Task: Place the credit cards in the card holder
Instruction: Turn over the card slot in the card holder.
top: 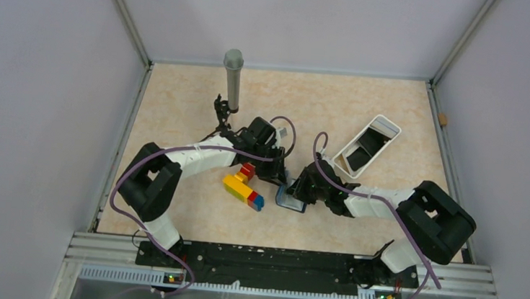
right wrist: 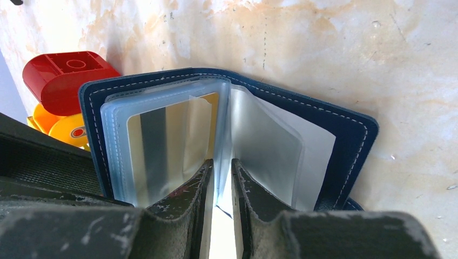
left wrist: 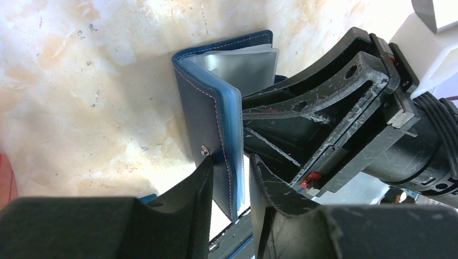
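Observation:
The navy card holder (top: 290, 201) stands open on the table between both arms. In the left wrist view its stitched cover (left wrist: 202, 113) with the snap stud runs between my left gripper (left wrist: 231, 162) jaws. One finger touches the cover and the other stands off it with a gap, so that gripper is open. My right gripper (right wrist: 221, 162) is shut on a clear inner sleeve (right wrist: 264, 143) of the holder. A yellow-gold credit card (right wrist: 213, 110) shows through the sleeves on the left page. I cannot make out a greyish card for sure.
Red, yellow and blue toy bricks (top: 244, 185) lie just left of the holder, the red one (right wrist: 67, 75) close behind it. A white oblong tray (top: 367, 145) sits at the back right. A grey cylinder (top: 233, 74) stands upright at the back.

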